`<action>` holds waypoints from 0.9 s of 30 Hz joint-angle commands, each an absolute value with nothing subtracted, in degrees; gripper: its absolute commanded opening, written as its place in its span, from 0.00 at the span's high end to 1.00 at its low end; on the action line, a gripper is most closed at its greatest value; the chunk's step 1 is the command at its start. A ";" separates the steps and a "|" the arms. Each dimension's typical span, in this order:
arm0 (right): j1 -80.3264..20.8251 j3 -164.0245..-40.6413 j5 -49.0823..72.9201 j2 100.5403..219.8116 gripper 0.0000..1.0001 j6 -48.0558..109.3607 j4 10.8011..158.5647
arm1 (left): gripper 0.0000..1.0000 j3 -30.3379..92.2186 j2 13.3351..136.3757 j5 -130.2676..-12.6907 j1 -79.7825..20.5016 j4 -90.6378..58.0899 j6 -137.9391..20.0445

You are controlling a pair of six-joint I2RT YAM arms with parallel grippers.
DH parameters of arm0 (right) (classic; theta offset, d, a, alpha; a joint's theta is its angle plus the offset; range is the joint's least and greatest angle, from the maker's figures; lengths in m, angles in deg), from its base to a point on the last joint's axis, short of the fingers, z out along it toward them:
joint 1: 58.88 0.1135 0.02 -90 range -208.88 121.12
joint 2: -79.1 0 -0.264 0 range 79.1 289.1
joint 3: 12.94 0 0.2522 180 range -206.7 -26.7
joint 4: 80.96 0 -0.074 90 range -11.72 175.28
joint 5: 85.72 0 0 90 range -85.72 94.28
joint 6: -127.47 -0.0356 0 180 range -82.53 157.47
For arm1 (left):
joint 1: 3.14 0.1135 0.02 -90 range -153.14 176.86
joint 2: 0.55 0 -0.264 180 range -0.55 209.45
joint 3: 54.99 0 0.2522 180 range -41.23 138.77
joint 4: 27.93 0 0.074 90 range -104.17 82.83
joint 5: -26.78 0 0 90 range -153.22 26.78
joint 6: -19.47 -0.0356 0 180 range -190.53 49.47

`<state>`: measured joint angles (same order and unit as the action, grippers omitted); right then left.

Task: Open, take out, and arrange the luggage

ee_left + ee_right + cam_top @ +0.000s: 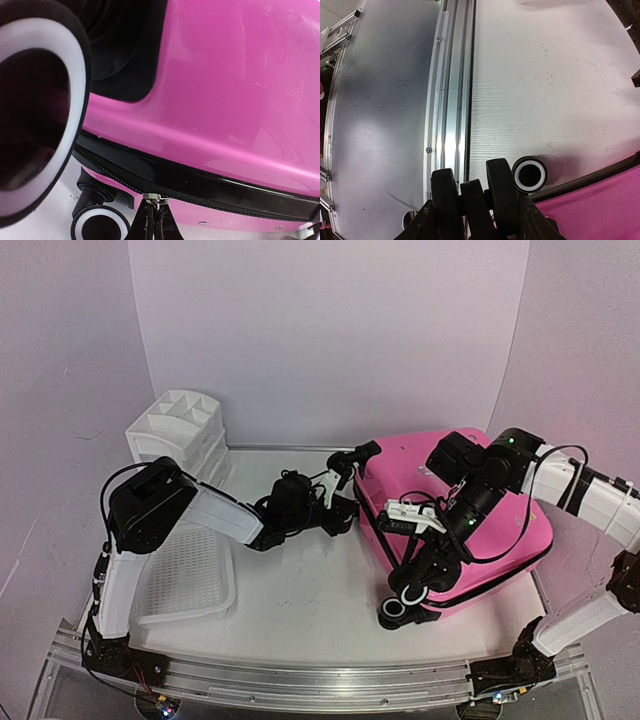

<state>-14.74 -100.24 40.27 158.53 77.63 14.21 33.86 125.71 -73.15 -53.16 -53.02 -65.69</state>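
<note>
Left gripper [153, 221]: clamped on the zipper pull [152, 200], on the wheel-side edge of the suitcase [480, 490]. Right gripper [473, 195]: above the near corner of the suitcase, grip unreadable. Suitcase: one, flat, lid down, 3 o'clock on the table [300, 590], bare tabletop at its 9 o'clock. Basket [190, 575]: one, 8 o'clock. Organizer [180, 425]: one, 10 o'clock. Wheels [97, 225]: two in the left wrist view, one in the right wrist view.
</note>
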 commanded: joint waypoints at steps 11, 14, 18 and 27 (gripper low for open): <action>-14.23 -99.83 49.63 153.62 1.00 83.15 -11.89 | 1.00 35.91 122.33 -76.69 -40.72 -52.25 -53.40; -14.23 -99.87 49.32 153.36 1.00 84.27 -12.42 | 1.00 37.16 123.43 -77.77 -39.37 -52.23 -51.36; -14.23 -100.16 49.65 154.20 1.00 85.94 -13.90 | 1.00 41.87 126.87 -80.39 -37.02 -51.82 -48.02; -14.23 -102.85 49.90 154.58 1.00 89.04 -16.86 | 1.00 54.42 136.74 -81.34 -32.68 -50.11 -40.56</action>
<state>-15.61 -100.46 39.61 157.51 90.24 10.30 47.94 133.99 -95.38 -42.52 -49.52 -47.59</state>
